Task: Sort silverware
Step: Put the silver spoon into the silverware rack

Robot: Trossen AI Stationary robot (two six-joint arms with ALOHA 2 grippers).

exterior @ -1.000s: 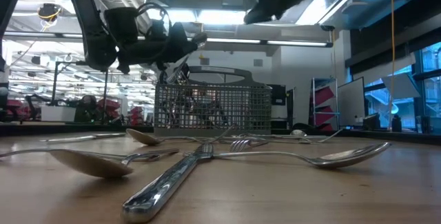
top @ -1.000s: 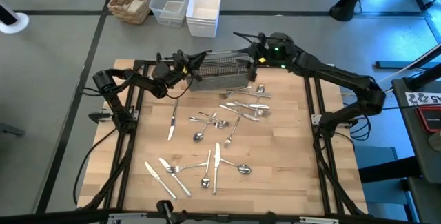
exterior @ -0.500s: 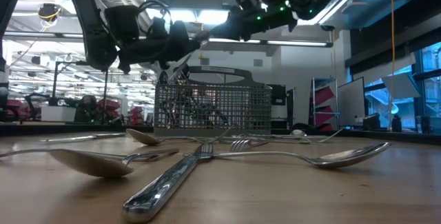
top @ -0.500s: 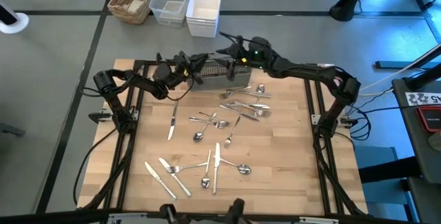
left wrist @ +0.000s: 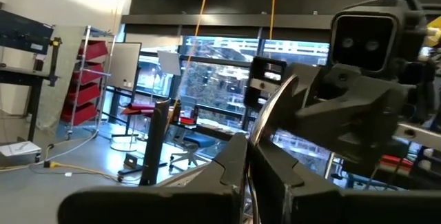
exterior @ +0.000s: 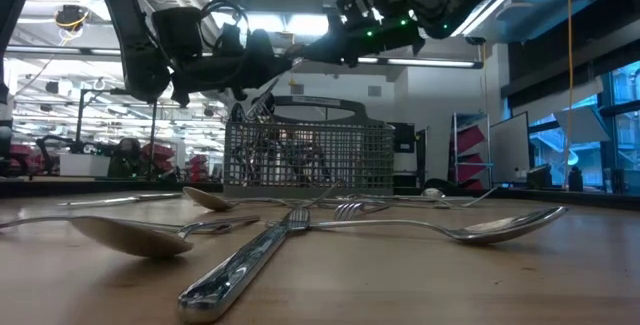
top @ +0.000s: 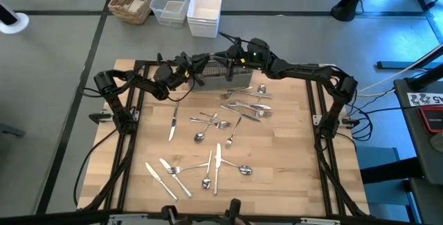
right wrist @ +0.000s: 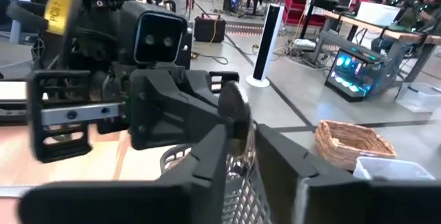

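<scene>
A grey mesh caddy (top: 234, 78) (exterior: 310, 155) stands at the table's far middle, and the silverware (top: 221, 124) lies scattered on the wood nearer me. Above the caddy's left end my left gripper (top: 199, 68) (exterior: 272, 65) is shut on a spoon (right wrist: 233, 110). My right gripper (top: 223, 60) (exterior: 322, 50) faces it from the right, its fingers closing around the same spoon. My left gripper pinches one end of the spoon (left wrist: 253, 172) between its two fingers. The spoon rises slanting out of them toward the right gripper, clear of the caddy. My right gripper comes level from the table's right with a finger (right wrist: 210, 158) on each side of the spoon, just short of its bowl (right wrist: 233, 110).
Forks, knives and spoons lie loose across the table's middle and near left (top: 173, 173). A wicker basket (top: 133, 0), a clear tub (top: 172, 2) and a white tub (top: 204, 12) stand on the floor beyond the far edge. Large spoons (exterior: 140, 233) lie close to the low camera.
My right gripper has moved down and toward the table's left, from above the caddy's right end to the left gripper, and its fingers have drawn together around the spoon. My left gripper has kept the spoon in place.
</scene>
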